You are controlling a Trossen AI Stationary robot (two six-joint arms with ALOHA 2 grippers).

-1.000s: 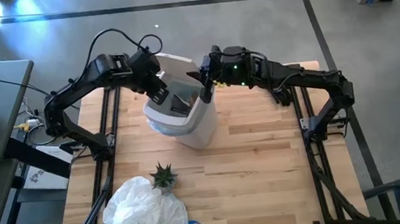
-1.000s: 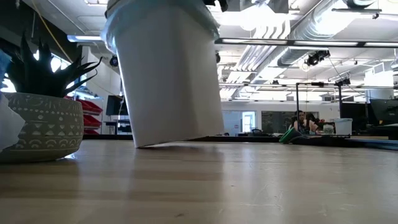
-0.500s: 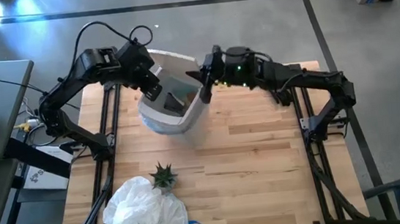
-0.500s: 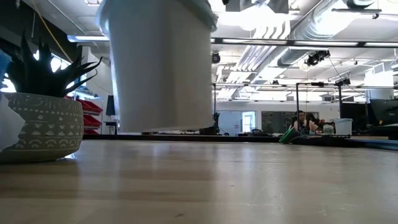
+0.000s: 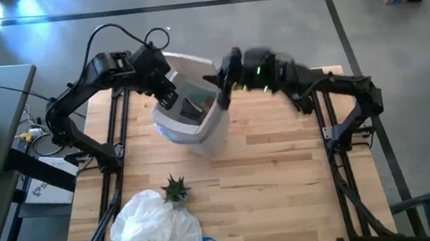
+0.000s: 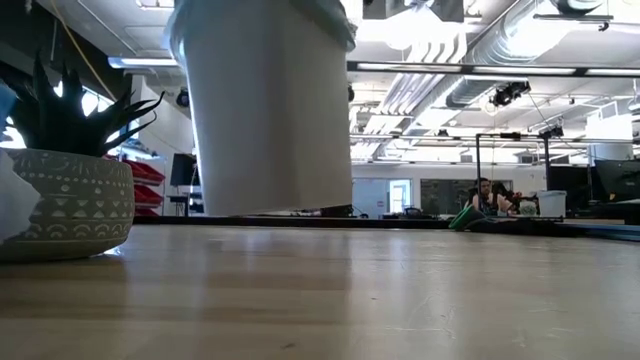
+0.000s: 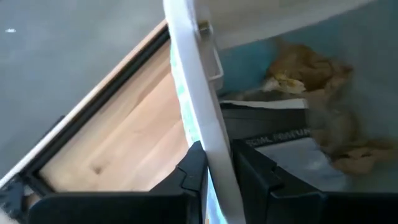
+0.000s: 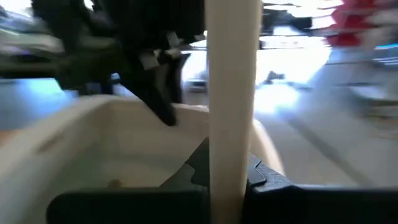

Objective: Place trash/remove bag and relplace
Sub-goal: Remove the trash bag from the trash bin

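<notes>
1. White bin (image 5: 191, 123) lifted clear of the counter (image 5: 283, 169) near its far edge, tilted, gap visible under its base in the low view (image 6: 265, 110).
2. Inside the bin: crumpled brown paper trash (image 7: 311, 68), plus a flat dark-and-white printed piece (image 7: 280, 134) beside it; pale blue-green tint along the inner wall.
3. Left gripper (image 5: 167, 95) at the bin's left rim, jaws nearly closed and pinching the thin white wall (image 7: 199, 93), one finger (image 7: 255, 174) inside, one outside.
4. Right gripper (image 5: 224, 88) at the opposite rim, jaws fully closed on the bin's edge (image 8: 231, 93), wall running straight up between its two fingers.
5. Both arms reaching in from either side, bin carried between them.
6. Crinkly whitish plastic bag (image 5: 154, 229) heaped at the counter's near left corner, well apart from the bin; colour closer to white than blue from above.
7. Small spiky green plant (image 5: 176, 190) in a patterned grey pot (image 6: 65, 200), just beside the heaped bag, between it and the bin.
8. Far behind the counter in the low view, a person (image 6: 485, 195) seated in the room.
</notes>
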